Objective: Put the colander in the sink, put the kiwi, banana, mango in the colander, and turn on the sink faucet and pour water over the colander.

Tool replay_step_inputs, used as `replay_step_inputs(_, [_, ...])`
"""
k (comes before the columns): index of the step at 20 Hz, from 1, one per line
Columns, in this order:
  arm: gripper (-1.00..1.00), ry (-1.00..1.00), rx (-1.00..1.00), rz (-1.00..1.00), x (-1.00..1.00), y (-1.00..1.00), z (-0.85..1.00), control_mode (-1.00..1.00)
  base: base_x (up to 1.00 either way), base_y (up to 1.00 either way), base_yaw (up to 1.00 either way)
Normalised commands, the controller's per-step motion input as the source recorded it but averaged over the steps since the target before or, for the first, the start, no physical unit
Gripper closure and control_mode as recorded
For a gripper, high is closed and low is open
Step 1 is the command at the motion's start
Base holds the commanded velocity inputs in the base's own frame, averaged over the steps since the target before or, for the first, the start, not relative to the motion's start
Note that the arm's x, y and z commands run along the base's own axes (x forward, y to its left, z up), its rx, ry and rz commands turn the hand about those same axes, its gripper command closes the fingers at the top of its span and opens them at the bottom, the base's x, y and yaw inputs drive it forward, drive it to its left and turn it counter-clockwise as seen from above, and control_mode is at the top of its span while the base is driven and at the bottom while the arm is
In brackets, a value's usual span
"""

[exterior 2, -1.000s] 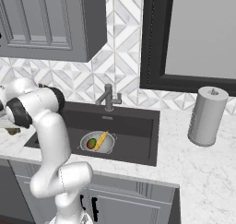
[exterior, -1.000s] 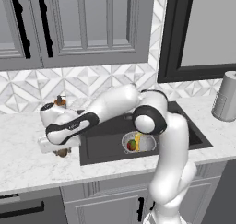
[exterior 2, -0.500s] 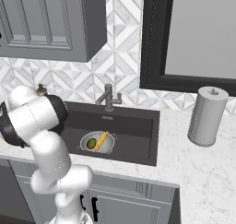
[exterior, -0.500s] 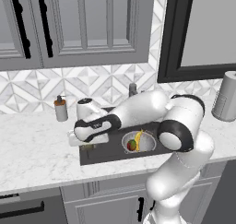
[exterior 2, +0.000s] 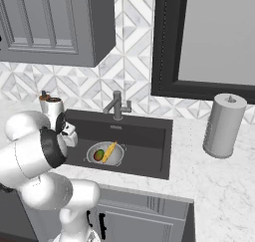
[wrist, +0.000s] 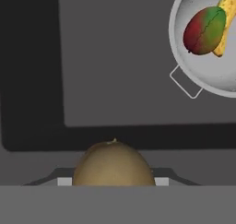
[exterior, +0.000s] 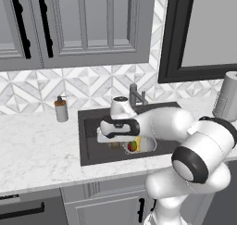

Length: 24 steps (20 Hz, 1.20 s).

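The light is even and soft, with no clear source and no glare. The rendered pictures are a little coarse and blurred at edges. The dark charcoal rectangular sink basin (exterior: 95,140) looks flat, with a darker band in the hand view. The white marble countertop (exterior: 37,145) is bright, almost shadowless.

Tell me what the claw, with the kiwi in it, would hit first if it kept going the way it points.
Most likely the bare dark floor of the sink. The colander with mango and banana lies off to one side of the claw and kiwi.
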Motion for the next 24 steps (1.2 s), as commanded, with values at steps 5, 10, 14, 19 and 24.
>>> replay_step_inputs(5, [1.0, 0.01, 0.0, 0.0, 0.2, -0.97, 0.0, -1.0, 0.0, 0.0, 0.0])
replay_step_inputs(10, [1.0, 0.02, 0.0, 0.0, 0.73, -0.74, 0.0, -1.0, 0.0, 0.0, 0.0])
replay_step_inputs(14, [1.0, 0.0, 0.0, -0.01, 0.64, -0.58, -0.01, -1.0, 0.0, 0.0, 0.0])
replay_step_inputs(19, [1.0, 0.0, -0.01, -0.02, 0.33, -0.37, -0.33, -1.0, 0.0, 0.0, 0.0])
replay_step_inputs(24, [1.0, 0.0, 0.0, -0.01, 0.21, -0.26, -0.44, -1.0, 0.0, 0.0, 0.0])
